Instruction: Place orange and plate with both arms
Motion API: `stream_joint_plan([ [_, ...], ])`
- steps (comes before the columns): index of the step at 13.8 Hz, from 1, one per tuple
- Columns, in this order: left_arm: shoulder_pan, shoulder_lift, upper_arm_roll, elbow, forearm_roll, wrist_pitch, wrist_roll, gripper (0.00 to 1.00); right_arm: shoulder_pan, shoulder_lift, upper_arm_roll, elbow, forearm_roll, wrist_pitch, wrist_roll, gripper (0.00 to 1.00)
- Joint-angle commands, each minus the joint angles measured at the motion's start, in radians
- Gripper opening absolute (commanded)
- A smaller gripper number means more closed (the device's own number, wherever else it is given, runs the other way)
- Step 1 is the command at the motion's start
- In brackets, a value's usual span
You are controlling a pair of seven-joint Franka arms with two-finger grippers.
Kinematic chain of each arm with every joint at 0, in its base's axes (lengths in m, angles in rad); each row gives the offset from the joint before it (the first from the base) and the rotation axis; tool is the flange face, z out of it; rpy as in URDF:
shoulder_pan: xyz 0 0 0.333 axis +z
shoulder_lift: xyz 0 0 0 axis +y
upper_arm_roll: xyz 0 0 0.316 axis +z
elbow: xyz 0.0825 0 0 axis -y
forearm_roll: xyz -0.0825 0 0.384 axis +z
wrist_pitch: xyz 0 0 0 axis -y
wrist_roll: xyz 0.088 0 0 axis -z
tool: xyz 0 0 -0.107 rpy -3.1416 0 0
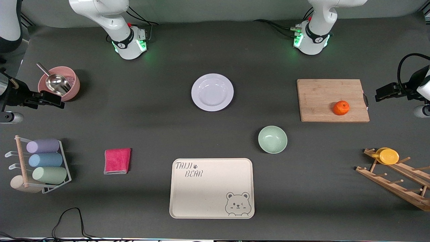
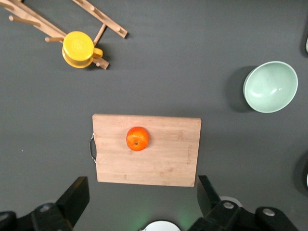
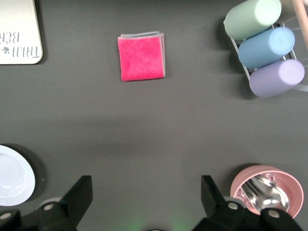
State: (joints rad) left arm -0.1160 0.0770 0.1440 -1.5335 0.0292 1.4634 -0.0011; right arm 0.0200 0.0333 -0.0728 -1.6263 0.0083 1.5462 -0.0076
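Note:
The orange [image 1: 341, 108] lies on a wooden cutting board [image 1: 322, 97] toward the left arm's end of the table. In the left wrist view the orange [image 2: 137, 138] sits near the board's handle end. My left gripper [image 2: 143, 197] hangs high over the bare table between its own base and the board, open and holding nothing. The white plate [image 1: 212, 92] rests flat near the table's middle, and its rim [image 3: 12, 175] shows at the edge of the right wrist view. My right gripper [image 3: 144, 195] is open and empty, high over bare table near its base. Both hands show in the front view.
A pale-green bowl [image 1: 272, 139] and a cream bear tray [image 1: 188, 201] lie nearer the front camera than the plate. Toward the right arm's end are a pink cloth [image 1: 117, 161], a rack of cups [image 1: 47, 160] and a pink bowl with a scoop [image 1: 72, 82]. A wooden rack [image 1: 399, 183] holds a yellow cup [image 1: 388, 156].

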Motion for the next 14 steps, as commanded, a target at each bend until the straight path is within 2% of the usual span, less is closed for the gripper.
stream_joint_plan([
  [1,0.01,-0.009,0.009,0.006,0.014,-0.029,-0.005,1.0,0.001,-0.15,0.034,-0.163,-0.011,0.046,0.093,1.0],
  [6,0.059,-0.08,0.023,-0.078,0.015,-0.023,-0.004,1.0,0.012,-0.346,0.103,-0.374,0.004,0.114,0.185,1.0],
  [8,0.09,-0.117,0.025,-0.128,0.017,-0.017,-0.002,1.0,0.035,-0.386,0.111,-0.414,0.056,0.112,0.24,1.0],
  [11,0.131,-0.187,0.025,-0.212,0.06,-0.009,0.022,1.0,0.052,-0.432,0.158,-0.461,0.082,0.112,0.247,1.0],
  [14,0.214,-0.316,0.025,-0.365,0.074,0.043,0.082,1.0,0.052,-0.447,0.195,-0.486,0.102,0.112,0.247,1.0],
])
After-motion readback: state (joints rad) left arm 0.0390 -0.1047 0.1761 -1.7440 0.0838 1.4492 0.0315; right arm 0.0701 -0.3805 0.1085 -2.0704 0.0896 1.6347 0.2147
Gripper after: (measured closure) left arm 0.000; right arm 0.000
